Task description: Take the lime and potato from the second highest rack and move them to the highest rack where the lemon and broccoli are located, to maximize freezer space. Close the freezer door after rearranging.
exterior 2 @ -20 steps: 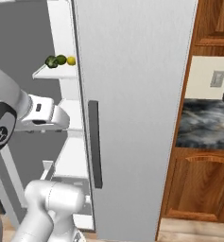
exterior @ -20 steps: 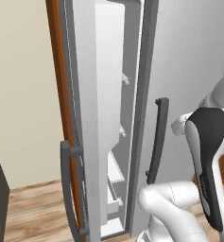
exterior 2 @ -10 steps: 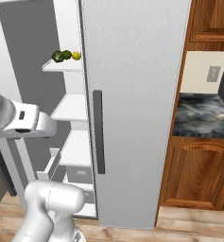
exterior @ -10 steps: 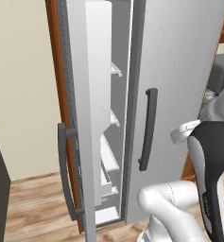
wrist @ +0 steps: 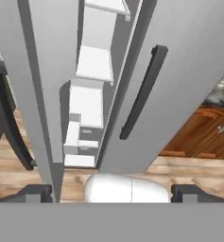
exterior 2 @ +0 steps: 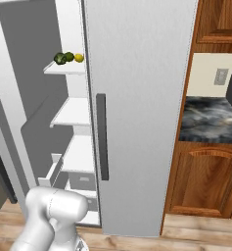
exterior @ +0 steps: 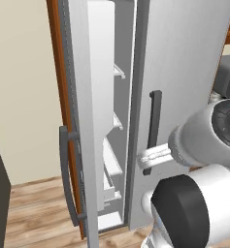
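Note:
The freezer door point(exterior: 82, 121) stands open, edge-on in the left base view, with its dark handle point(exterior: 68, 179) low on the outside. In the right base view the highest rack point(exterior 2: 66, 68) carries the broccoli point(exterior 2: 59, 59), a small dark green round thing that looks like the lime point(exterior 2: 69, 56), and the yellow lemon point(exterior 2: 79, 57). The second highest rack point(exterior 2: 73, 112) looks bare. The potato is hidden. My gripper point(wrist: 111, 193) is open with nothing between its fingertips point(wrist: 38, 191); it hangs back from the fridge, facing the gap between the freezer door point(wrist: 38, 71) and the plain door.
The plain silver door point(exterior 2: 137, 98) with its dark handle point(exterior 2: 103, 137) is shut on the right. White drawers point(exterior 2: 81, 179) sit low in the freezer. A dark stone counter point(exterior 2: 205, 120) over wooden cabinets point(exterior 2: 200, 181) stands further right. Wood floor point(exterior: 34, 203) lies below.
Both base views have shifted, so the base has moved against the fridge. The arm, which reached toward the shelves a second ago, has drawn back and low.

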